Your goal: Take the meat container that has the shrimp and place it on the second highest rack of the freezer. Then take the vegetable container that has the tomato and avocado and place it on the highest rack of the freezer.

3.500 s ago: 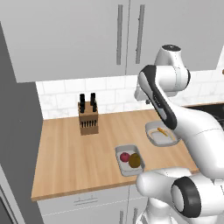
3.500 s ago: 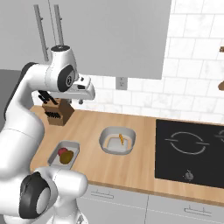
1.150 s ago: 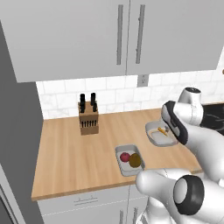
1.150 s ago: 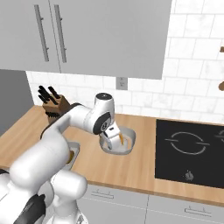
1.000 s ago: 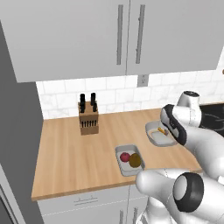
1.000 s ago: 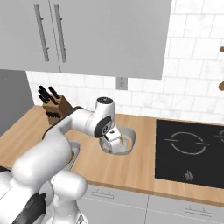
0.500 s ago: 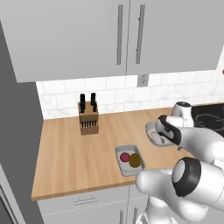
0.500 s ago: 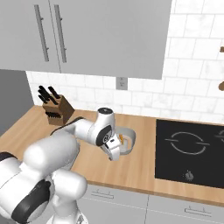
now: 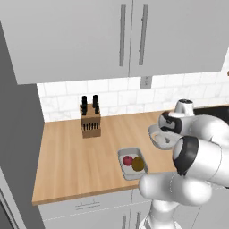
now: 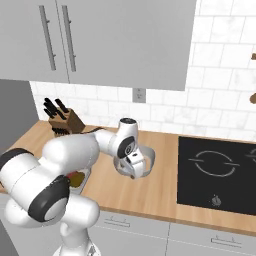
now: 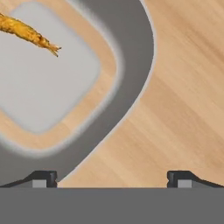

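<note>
Low over tabletop (image 11: 183,87), gripper (image 11: 112,177) spread wide, straddling rim of meat container (image 11: 131,65); shrimp (image 11: 26,30) inside; nothing held.

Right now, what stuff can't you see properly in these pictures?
- Shrimp: hand view, cut off by the left edge.
- Shrimp tray: right base view, mostly covered by the arm's wrist.
- Gripper: hand view, just the fingertips poke up; open.
- Veggie tray: right base view, hidden behind the arm.
- Knife block: left base view, too small to count knives.
</note>
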Tool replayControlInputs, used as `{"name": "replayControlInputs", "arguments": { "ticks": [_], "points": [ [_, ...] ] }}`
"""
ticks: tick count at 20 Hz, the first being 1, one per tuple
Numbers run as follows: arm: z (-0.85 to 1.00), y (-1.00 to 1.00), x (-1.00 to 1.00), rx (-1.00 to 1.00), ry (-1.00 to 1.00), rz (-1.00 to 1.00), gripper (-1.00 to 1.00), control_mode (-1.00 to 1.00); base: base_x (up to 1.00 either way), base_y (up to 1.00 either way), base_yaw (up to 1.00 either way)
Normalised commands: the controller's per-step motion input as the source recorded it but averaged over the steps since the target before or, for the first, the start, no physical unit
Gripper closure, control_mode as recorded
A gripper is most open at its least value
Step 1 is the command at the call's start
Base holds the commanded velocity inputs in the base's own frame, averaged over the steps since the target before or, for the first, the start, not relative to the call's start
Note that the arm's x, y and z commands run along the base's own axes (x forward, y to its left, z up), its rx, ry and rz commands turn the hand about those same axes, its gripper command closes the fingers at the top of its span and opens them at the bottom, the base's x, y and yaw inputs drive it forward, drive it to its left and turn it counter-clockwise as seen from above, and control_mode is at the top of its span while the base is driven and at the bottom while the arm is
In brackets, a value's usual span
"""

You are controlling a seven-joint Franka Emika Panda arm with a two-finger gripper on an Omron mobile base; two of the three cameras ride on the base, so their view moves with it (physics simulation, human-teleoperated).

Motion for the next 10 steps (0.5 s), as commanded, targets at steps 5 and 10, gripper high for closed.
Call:
{"name": "replayControlInputs", "arguments": {
  "ticks": [5, 10],
  "points": [
    [-0.15, -0.09, 0.09, 0.00, 0.00, -0.01, -1.00, -1.00, 0.00, 0.00, 0.00],
    [-0.48, 0.00, -0.01, 0.00, 0.00, -0.06, -1.00, -1.00, 0.00, 0.00, 0.00]
  ]
}}
